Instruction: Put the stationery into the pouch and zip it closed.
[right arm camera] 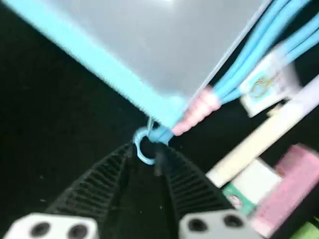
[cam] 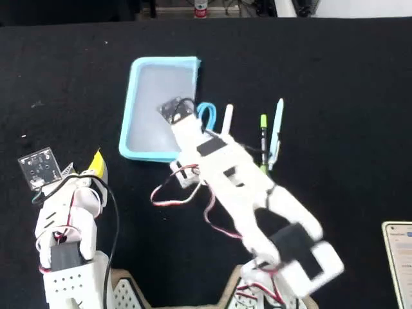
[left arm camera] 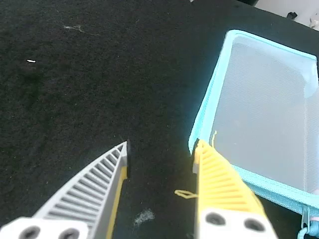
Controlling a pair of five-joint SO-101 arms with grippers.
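Note:
The light blue pouch lies flat on the black table, its blue loop strap at its right side. Just right of it lie a white pen, a green pen and a light blue pen. My right arm stretches over the pouch's near right corner. There my right gripper is part open at the zipper pull, next to pink beads. A cream pen and a pink eraser lie close by. My left gripper stands open beside the pouch, holding nothing.
A white device lies at the table's right edge. A bottle stands beyond the far edge. Black table stretches free to the right and to the far left.

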